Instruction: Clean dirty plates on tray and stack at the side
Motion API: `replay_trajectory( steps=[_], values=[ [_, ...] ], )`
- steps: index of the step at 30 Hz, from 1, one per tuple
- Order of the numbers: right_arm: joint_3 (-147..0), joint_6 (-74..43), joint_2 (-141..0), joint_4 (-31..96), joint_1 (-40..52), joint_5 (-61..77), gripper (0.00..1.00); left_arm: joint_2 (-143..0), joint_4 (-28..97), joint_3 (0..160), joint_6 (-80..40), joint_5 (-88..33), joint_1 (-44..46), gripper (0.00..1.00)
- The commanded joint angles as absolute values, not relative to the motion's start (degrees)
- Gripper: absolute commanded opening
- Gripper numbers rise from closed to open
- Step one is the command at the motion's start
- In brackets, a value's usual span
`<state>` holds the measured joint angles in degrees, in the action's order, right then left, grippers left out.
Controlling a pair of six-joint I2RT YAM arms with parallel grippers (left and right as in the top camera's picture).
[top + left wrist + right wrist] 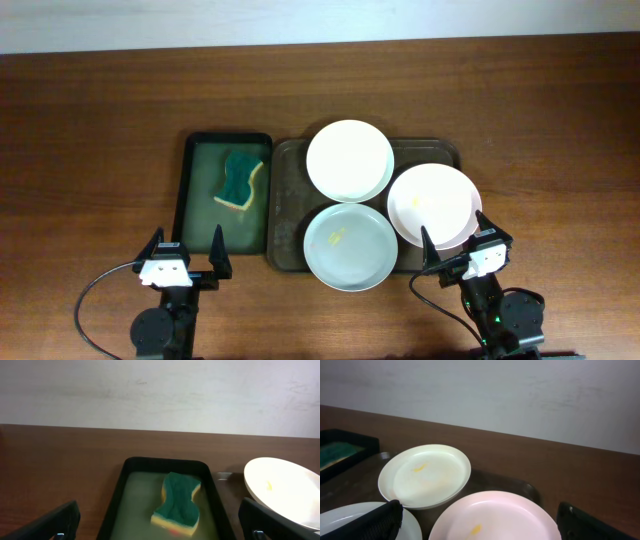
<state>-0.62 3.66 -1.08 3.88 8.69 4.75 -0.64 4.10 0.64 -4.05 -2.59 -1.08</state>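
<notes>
**Three smeared plates on the tray, both grippers wide open at the near edge**

Just left of the dark brown tray [285,215], almost touching its left rim, sits a narrower black-rimmed tray [187,190] with a plain green bottom. One sponge [238,180], green on top and yellow beneath, lies on that bottom.

The brown tray carries all three dirty plates, crowded edge to edge. A white plate [349,160] lies at the tray's far side, a pale green plate [350,245] at its near side and hanging over the near rim, and a pale pink plate [433,205] at its right end, reaching past the right rim. Each shows a small yellow smear.

That makes two trays, one sponge and three plates on the wooden table [100,120].

The left gripper [188,240] is raised, nearer than the brown tray's near-left corner, pointing at the sponge. Its fingers [50,522] are spread wide with nothing between them. The right gripper [452,225] sits at the tray's near-right corner. Its fingers [370,522] are likewise parted and empty, with their tips over the pink plate's near edge.
</notes>
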Motion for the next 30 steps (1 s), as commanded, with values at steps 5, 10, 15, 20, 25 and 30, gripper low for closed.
replay_trajectory(
  steps=[5, 10, 15, 20, 25, 30],
  values=[
    [-0.32, 3.88, -1.13, 4.12, 8.99, 4.89, 0.98, -0.62, 4.34, 0.54, -3.38, -3.86, -0.8, 0.99],
    [-0.32, 4.08, -1.1, 3.18, 8.99, 7.44, 0.98, -0.62, 2.13, 0.8, -3.38, -10.96, -0.8, 0.99],
    [-5.39, -1.13, -1.13, 8.95, 8.99, 10.33, 0.98, -2.79, 15.4, 10.92, -4.64, -13.76, -0.8, 0.99],
    [-20.64, -1.98, -5.06, 21.63, 8.99, 10.28, 0.98, -16.67, 26.41, 29.87, -3.75, -14.5, -0.8, 0.99],
    [-42.54, -1.98, -20.51, 39.18, 8.99, 10.31, 0.99, -39.29, 46.17, 55.37, -1.43, -18.92, -0.8, 0.99],
    [-63.02, -1.98, -41.19, 58.24, 8.99, 10.37, 0.98, -56.38, 59.83, 74.81, -1.48, -21.82, -0.8, 0.99]
  ],
)
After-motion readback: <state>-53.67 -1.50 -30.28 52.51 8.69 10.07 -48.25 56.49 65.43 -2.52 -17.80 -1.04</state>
